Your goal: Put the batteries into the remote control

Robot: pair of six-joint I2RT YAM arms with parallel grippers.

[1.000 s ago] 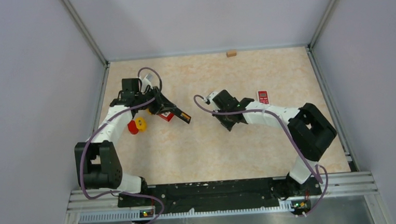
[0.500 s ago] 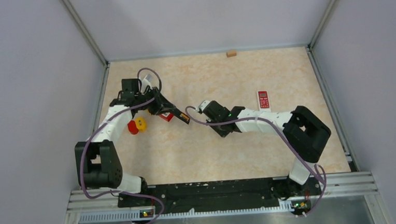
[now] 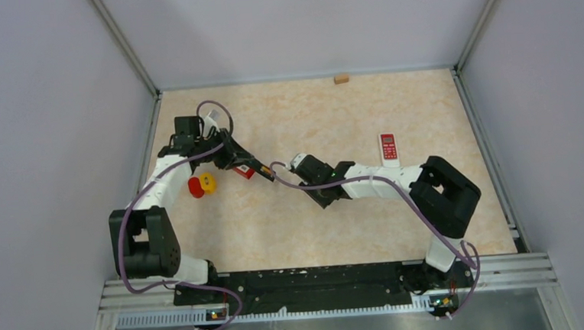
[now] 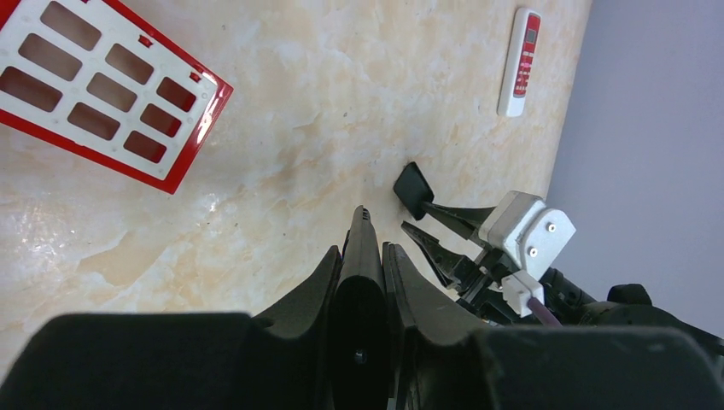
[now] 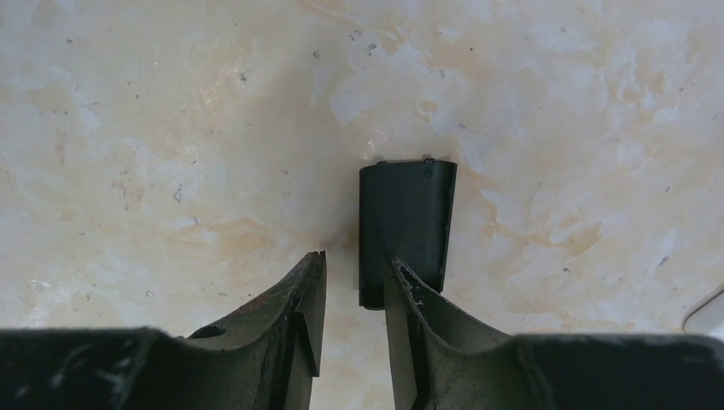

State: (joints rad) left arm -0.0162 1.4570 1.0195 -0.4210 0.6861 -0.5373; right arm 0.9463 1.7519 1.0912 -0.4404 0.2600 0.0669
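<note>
My left gripper (image 4: 363,252) is shut on a thin black remote control (image 4: 360,282), seen edge-on, which sticks out past the fingertips. From above, the remote control (image 3: 265,171) points right from the left gripper (image 3: 241,160). My right gripper (image 5: 357,259) stands open low over the table. A small black cover (image 5: 405,222) lies flat just ahead of it, its left edge in the gap and the right finger (image 5: 414,299) over its near end. The same cover (image 4: 414,186) shows beside the right gripper (image 4: 414,218) in the left wrist view. The batteries are in the remote control's open compartment.
A white and red remote (image 3: 388,146) lies at the right, also seen as the white remote (image 4: 521,61). A red-and-white grid frame (image 4: 102,85) lies near the left gripper. Red (image 3: 196,188) and yellow (image 3: 208,183) pieces sit by the left arm. A wooden block (image 3: 340,78) is at the back edge.
My right arm has reached left across the table, bringing its gripper close to the tip of the held remote control. The left gripper has shifted slightly left, still shut.
</note>
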